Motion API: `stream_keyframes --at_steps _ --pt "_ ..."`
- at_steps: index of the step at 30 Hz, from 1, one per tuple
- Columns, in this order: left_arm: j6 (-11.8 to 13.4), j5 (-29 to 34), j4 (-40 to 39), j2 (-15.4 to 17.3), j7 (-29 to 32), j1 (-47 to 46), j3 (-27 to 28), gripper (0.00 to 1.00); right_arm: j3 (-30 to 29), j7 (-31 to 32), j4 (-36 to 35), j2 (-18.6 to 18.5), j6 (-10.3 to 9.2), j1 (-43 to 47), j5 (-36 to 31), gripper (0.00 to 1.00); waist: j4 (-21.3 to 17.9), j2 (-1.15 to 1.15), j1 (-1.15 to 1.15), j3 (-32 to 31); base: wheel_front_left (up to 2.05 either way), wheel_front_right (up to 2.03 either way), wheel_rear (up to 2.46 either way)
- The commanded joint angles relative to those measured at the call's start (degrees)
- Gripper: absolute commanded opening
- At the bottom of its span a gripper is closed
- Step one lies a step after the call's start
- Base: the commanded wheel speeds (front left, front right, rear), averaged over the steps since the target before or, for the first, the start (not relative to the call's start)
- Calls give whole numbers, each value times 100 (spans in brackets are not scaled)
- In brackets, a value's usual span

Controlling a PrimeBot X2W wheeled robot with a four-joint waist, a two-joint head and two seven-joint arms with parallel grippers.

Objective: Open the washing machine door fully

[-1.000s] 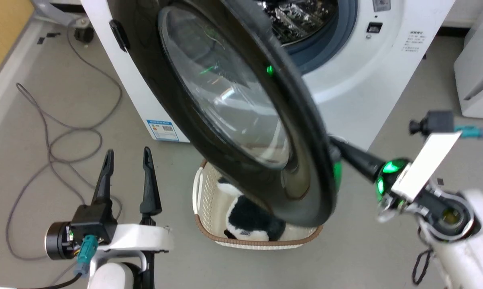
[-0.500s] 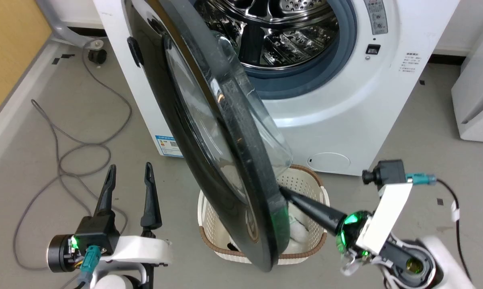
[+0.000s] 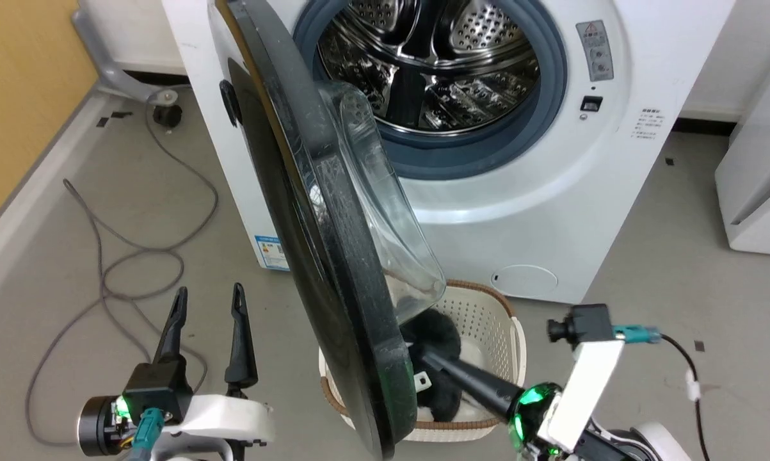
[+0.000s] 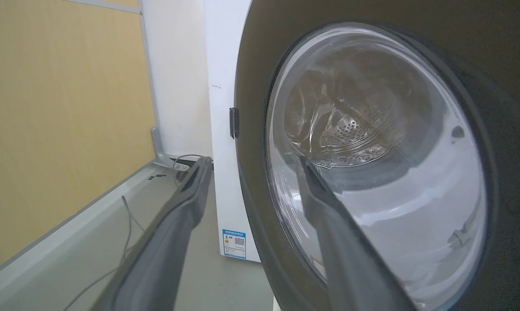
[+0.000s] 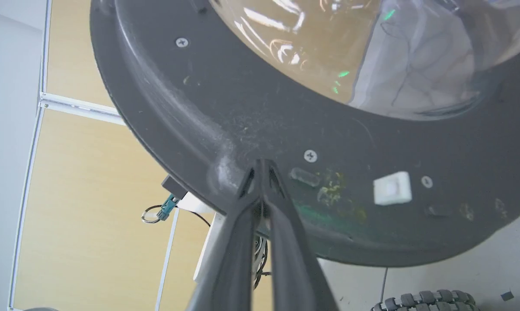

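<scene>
The washing machine door (image 3: 324, 256) is standing swung out from the washing machine (image 3: 551, 211), edge-on to the head camera, leaving the steel drum (image 3: 436, 70) exposed. The right gripper (image 5: 260, 169), fingers pressed together on nothing, is touching the door's inner face near its rim, over a white basket (image 3: 487, 304). The left gripper (image 3: 208, 293) is hovering spread wide and empty beside the door's outer face.

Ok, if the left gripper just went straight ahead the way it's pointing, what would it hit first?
Most likely the washing machine door: in the left wrist view the open left gripper aims at the black rim of its outer face, near the hinged edge. The gap is hard to judge.
</scene>
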Motion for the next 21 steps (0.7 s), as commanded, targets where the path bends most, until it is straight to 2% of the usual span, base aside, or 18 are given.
stream_keyframes --at_steps 1,8,12,18,21 --pt "-36 50 27 7 -30 96 18 100 -80 -165 -8 46 6 137 -57 0 -2 0 1 -62 0 0 0" --pt "-51 55 66 7 -30 222 44 100 -522 -1222 -159 53 6 342 -364 0 -75 0 1 -221 0 0 0" --pt "-65 76 69 7 -30 238 80 100 -822 -2071 -335 -34 6 415 -640 0 -135 0 1 -274 0 0 0" --pt "-78 99 62 7 -30 280 112 100 -1018 -3709 -361 -404 6 456 -1594 0 -241 0 1 -351 0 0 0" --pt "-80 106 58 7 -30 296 126 100 -976 -4398 -160 -716 6 480 -2495 0 -290 0 1 -386 0 0 0"
